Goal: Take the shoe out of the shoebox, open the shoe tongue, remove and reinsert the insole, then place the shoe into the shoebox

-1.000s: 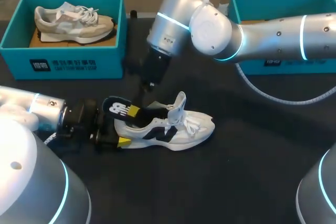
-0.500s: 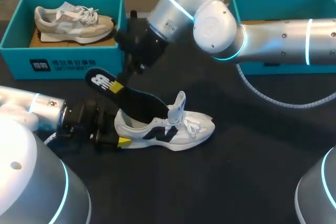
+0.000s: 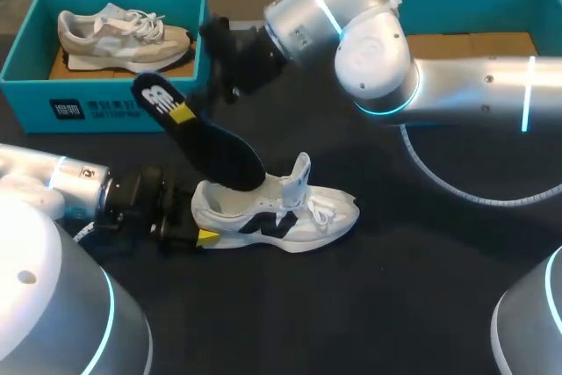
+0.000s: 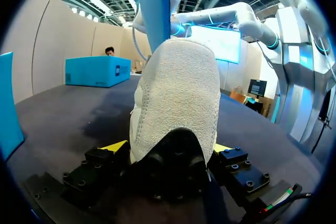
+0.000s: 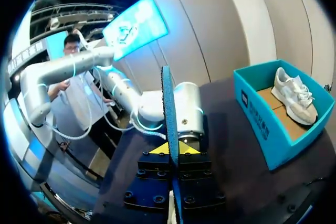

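Kim: Further out than a second ago, the insole — even its toe end is out of the shoe, the right gripper pinching its heel end.
Lee: The left gripper clamps the shoe's heel — if that slips, the shoe could shift.

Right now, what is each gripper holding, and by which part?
Left gripper holds the white shoe by its heel; right gripper pinches the dark insole near its heel end.

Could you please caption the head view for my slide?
Right gripper holds the dark insole, toe end just above the white shoe, while the left gripper clamps the heel.
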`<state>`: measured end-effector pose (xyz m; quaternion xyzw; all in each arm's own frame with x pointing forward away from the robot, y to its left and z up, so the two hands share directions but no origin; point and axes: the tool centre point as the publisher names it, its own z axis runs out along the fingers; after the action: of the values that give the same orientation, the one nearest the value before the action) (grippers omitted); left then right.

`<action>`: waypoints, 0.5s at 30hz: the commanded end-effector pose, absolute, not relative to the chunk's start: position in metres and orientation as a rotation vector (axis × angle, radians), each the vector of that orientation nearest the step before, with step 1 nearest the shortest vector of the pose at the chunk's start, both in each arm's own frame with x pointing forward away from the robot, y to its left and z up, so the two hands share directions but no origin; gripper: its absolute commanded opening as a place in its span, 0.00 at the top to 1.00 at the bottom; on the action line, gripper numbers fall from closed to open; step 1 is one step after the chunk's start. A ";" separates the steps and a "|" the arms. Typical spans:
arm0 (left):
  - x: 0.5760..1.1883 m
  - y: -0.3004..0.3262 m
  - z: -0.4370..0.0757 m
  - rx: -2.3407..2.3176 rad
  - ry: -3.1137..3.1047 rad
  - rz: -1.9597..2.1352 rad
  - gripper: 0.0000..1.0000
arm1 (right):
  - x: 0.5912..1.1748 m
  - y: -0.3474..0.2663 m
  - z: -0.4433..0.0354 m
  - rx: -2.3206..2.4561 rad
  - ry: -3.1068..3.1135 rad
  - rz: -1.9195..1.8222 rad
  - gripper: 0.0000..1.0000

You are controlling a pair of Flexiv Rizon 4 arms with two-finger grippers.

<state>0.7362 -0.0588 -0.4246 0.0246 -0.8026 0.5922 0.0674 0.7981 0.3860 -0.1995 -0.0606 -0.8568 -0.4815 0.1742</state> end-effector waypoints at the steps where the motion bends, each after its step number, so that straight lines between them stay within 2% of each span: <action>1: 0.738 -0.059 -0.428 0.077 -2.421 1.783 1.00 | 0.810 0.390 -0.185 -0.168 -2.433 -1.410 1.00; 15: 0.738 -0.059 -0.428 0.077 -2.421 1.783 1.00 | 0.858 0.394 -0.144 -0.213 -2.567 -1.515 1.00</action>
<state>0.7362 -0.0588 -0.4246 0.0247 -0.8026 0.5922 0.0674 0.8595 0.3925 -0.1503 -0.0679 -0.8495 -0.5173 0.0784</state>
